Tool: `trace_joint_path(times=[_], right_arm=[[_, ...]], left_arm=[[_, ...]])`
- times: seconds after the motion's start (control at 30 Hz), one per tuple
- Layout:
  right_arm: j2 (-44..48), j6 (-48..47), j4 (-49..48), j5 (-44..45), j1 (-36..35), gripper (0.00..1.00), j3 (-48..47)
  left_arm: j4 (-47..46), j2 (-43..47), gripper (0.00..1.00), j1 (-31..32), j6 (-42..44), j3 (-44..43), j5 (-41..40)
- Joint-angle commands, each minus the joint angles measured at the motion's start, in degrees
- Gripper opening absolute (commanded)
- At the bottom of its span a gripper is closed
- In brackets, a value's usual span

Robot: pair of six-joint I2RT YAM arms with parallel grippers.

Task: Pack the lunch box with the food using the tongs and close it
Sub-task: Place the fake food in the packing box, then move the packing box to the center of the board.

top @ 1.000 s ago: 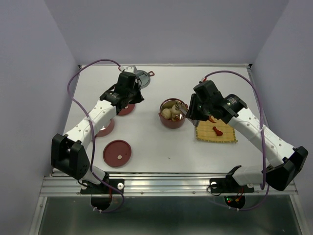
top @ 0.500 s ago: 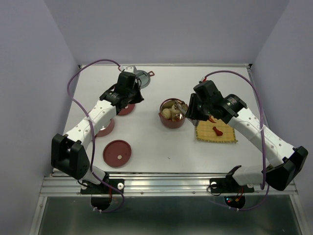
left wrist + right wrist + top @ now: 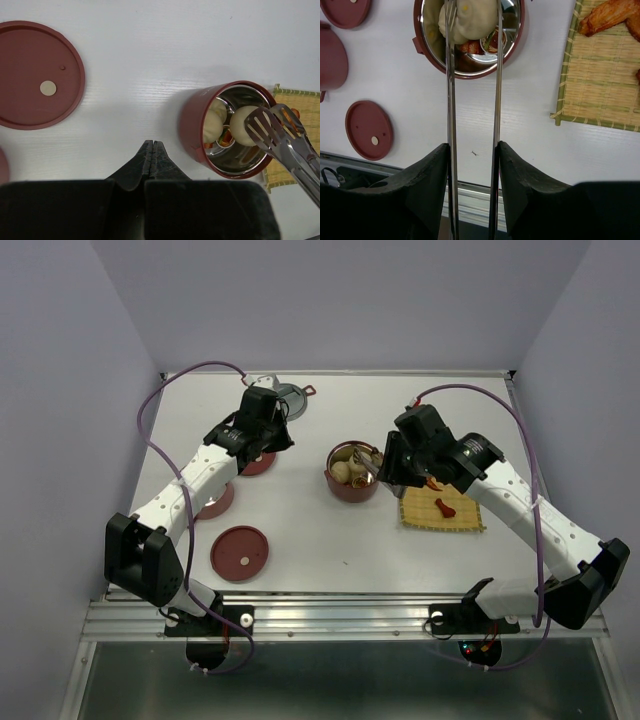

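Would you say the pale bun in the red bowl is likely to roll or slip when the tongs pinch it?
Likely to roll: the bun looks round and smooth. It may slip, since the tongs are thin, shiny metal.

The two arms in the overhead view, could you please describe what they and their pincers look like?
Both the left arm and the right arm have white tubular links joined by chunky black joint housings. A purple cable loops along each. The left pincer and right pincer are matte black, broad at the root and tapering to thin tips.
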State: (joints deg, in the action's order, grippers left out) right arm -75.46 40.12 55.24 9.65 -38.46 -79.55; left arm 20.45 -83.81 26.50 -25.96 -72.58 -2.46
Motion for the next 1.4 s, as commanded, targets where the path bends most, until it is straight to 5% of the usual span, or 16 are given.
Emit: trace_joint_path(times=[0.0,0.3,0.6,0.8,1.2,1.37], right_arm=[[0.4,-0.13,-2.86,0.19,-0.57,0.48,-2.28],[0.23,0.05,-2.51,0.63,-0.57,0.51,-2.54],[1.81,0.49,-1.81,3.79,-1.09,0.43,-4.91],[3.21,0.92,1.09,9.32,-1.09,0.29,-6.93],[7.17,7.6,15.41,26.29,-1.09,0.25,-3.08],[8.84,9.71,15.77,27.09,0.22,0.22,1.32]], left_arm=[[-0.5,1.37,0.0,-0.31,0.47,0.68,-0.88],[-0.5,1.72,0.0,-0.4,0.38,1.21,-1.06],[0.73,1.28,0.0,-0.57,0.91,2.0,-1.93],[1.96,2.51,0.0,-2.41,0.55,5.33,-3.6],[9.17,4.01,0.23,-15.6,3.81,7.19,-10.98],[10.67,2.95,0.61,-16.92,3.63,8.33,-13.97]])
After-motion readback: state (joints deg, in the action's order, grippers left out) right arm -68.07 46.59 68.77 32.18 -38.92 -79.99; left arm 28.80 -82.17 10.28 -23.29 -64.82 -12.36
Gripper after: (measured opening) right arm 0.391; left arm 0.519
